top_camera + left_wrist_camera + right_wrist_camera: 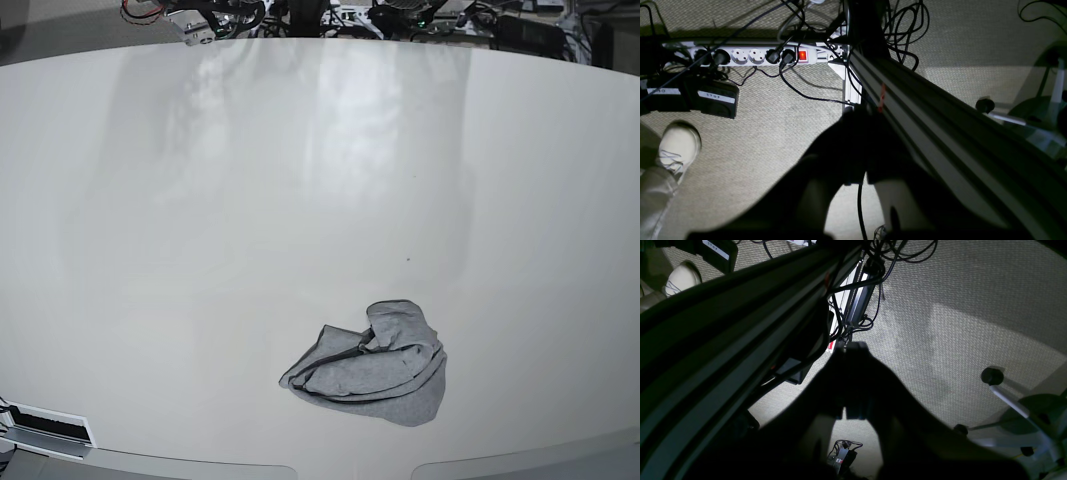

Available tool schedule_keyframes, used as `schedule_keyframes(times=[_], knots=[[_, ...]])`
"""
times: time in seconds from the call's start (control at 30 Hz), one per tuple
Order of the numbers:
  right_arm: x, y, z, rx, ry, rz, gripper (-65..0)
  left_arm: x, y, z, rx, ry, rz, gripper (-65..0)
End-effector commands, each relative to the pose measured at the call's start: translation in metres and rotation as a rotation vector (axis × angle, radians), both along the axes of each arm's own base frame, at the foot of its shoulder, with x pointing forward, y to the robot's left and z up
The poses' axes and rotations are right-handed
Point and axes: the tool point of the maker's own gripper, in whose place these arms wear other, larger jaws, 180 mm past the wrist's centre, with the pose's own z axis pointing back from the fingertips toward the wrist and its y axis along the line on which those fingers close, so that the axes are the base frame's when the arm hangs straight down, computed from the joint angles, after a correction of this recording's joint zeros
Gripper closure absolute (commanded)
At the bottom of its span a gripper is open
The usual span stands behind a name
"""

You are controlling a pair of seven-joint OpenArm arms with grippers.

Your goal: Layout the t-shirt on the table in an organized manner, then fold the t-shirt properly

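The heather-grey t-shirt [372, 365] lies crumpled in a heap on the glossy off-white table [200, 200], near its front edge and right of centre. Both wrist views face the carpeted floor. The left gripper [857, 146] and right gripper [853, 383] appear only as dark silhouettes; finger separation cannot be determined.

t-shirt [372, 366]: grey, crumpled in a loose heap, unfolded
table [250, 200]: glossy off-white; shirt lies near its front edge
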Motion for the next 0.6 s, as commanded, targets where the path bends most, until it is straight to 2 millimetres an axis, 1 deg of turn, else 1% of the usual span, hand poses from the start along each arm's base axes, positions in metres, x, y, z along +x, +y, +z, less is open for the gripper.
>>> schedule_keyframes(times=[0.0,0.13,0.23,0.37,0.47,0.5,0.57], knots=[[0.008,0.001,0.001,0.001,-0.010,0.029,-1.9,0.002,-0.007,0.001,-0.013,-0.007,-0.006,0.0],[0.000,-0.007,0.001,-0.036,0.028,0.133,-1.9,0.000,-0.010,0.003,-0.019,-0.008,-0.010,0.0],[-0.005,-0.010,0.001,-0.052,0.050,0.169,-1.9,-0.002,-0.013,0.005,-0.026,-0.019,-0.012,0.0],[-0.005,-0.012,0.001,-0.058,0.048,0.189,-1.9,-0.019,-0.013,0.005,-0.014,0.019,-0.091,0.0],[-0.005,-0.012,0.001,-0.057,0.050,0.190,-1.3,-0.031,-0.011,0.004,-0.009,0.057,-0.107,0.0],[-0.010,-0.012,0.001,-0.057,0.067,0.193,0.0,-0.036,-0.010,0.004,-0.007,0.080,-0.114,0.0],[-0.028,-0.011,0.002,-0.041,0.121,0.205,0.0,-0.052,-0.008,0.004,-0.005,0.134,-0.155,0.0]])
